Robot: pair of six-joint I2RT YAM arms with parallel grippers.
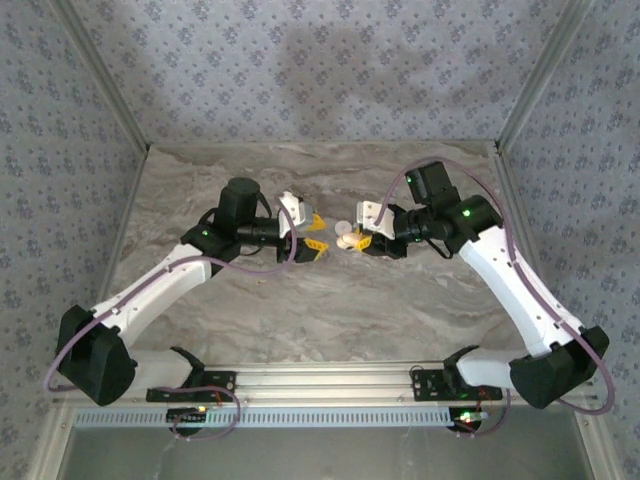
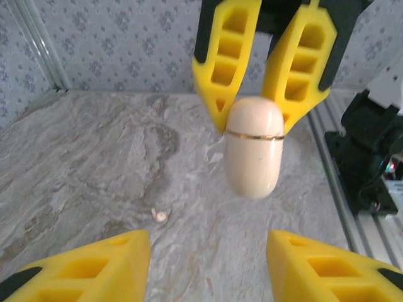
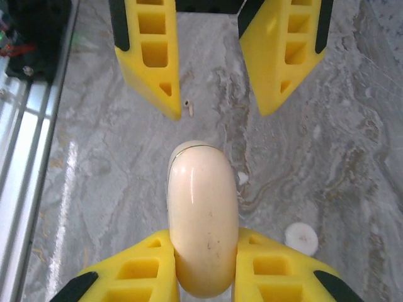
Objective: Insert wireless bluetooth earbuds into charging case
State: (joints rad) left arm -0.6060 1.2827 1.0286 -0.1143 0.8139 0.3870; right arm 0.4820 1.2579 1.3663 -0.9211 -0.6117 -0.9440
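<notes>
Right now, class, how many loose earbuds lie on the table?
2: one earbud beside the left gripper, a second earbud right of the charging case, in the right wrist view. More may be hidden.

One charging case (image 3: 203,214) was counted. One flat white disc (image 3: 301,238) lay on the single worktop (image 3: 352,126), at about four o'clock from the case. One tiny earbud (image 2: 160,216) was certain, at seven o'clock from the case in the left wrist view. A second white speck (image 3: 242,178) beside the case could not be told for sure. There were two arms, the left arm (image 1: 160,280) and the right arm (image 1: 510,280). They carried two end effectors, the left end effector (image 3: 214,100) and the right end effector (image 3: 204,267), each with two yellow fingers.
</notes>
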